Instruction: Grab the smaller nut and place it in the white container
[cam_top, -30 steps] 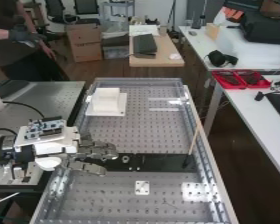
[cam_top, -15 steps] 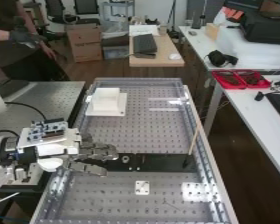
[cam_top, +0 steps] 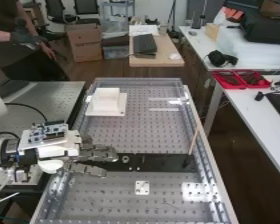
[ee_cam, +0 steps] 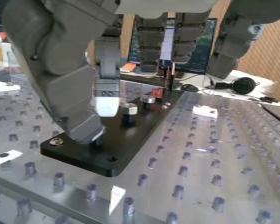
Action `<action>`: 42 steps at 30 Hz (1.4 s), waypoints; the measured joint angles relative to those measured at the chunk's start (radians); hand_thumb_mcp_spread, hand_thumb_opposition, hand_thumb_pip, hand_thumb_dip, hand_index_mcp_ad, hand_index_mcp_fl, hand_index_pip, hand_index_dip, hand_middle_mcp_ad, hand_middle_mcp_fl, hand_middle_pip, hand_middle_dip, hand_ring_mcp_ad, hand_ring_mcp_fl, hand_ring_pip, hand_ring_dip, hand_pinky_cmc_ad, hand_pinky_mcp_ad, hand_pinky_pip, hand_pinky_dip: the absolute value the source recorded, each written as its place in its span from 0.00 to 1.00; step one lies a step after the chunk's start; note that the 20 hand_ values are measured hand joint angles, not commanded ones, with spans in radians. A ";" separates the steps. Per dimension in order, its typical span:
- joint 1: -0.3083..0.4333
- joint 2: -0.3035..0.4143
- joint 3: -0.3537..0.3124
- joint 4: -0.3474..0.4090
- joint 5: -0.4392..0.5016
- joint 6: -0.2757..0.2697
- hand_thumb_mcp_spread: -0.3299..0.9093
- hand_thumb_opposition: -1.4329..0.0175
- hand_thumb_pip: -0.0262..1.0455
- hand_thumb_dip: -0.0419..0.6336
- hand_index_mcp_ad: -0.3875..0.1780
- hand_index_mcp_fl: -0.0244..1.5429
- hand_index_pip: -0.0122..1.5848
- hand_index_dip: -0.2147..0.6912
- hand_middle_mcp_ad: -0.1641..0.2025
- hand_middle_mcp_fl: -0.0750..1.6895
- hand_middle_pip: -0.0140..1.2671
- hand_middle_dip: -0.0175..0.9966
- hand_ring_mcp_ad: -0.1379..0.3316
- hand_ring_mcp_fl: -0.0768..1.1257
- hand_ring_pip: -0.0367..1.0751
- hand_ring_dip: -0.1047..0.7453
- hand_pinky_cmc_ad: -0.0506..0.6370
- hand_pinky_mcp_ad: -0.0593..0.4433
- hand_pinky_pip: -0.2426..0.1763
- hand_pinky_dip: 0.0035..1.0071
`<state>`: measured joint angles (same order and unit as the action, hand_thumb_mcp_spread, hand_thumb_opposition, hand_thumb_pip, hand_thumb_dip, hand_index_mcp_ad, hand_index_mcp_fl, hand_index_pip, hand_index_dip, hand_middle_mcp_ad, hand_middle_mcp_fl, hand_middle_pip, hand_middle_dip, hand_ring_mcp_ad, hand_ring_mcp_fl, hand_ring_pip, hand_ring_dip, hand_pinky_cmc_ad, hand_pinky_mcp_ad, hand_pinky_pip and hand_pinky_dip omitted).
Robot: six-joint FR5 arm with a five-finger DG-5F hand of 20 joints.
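A: Robot hand point(cam_top: 96, 152) state?
B: Open. Fingers point(ee_cam: 107, 65) loosely extended over the plate point(ee_cam: 117, 145), thumb point(ee_cam: 64, 95) low beside them. No grip visible; the bit right at the thumb tip I can't make out.
A: Where's the smaller nut?
B: Two on posts on the plate: nut A point(ee_cam: 129, 109), just beside the pale fingertip, and nut B point(ee_cam: 148, 99), past it along the plate. B looks smaller, but it's also farther off, so can't confirm.
A: So risk one is a wrong pick?
B: Yep. A is closer to the fingertips, so a quick close could take it when B is the target.
A: Next?
B: Crowding. Thumb tip is right by another post point(ee_cam: 95, 144); closing or sliding there could snag it, jolt the plate, maybe shake a nut loose.
A: And the pinch?
B: Nuts look small against those thick fingers. If thumb and finger meet off-centre, it likely tips, jams on its post or squirts out. Lifting at a slant could bind it too; straight up is safer.
A: Then the drop?
B: Container point(cam_top: 107, 101) is well apart, at the far end of the counter point(cam_top: 127, 132). Weak pinch could lose the nut on the way, and it might roll among the holes. Releasing short would hit the container's rim or base instead.
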<state>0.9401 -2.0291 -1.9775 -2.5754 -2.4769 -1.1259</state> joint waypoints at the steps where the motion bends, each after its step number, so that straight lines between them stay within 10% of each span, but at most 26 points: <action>1: 0.000 -0.001 0.001 0.001 -0.001 0.002 0.63 0.40 0.65 0.39 0.36 0.03 0.98 0.55 0.60 0.09 0.11 0.24 0.54 0.06 0.11 0.23 0.62 0.67 0.48 0.26; 42: 0.010 -0.029 0.059 -0.105 -0.024 -0.117 0.63 0.40 0.65 0.39 0.36 0.03 0.98 0.52 0.61 0.09 0.11 0.24 0.54 0.06 0.11 0.23 0.60 0.67 0.52 0.25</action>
<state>0.9503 -2.0577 -1.9188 -2.6802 -2.5012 -1.2425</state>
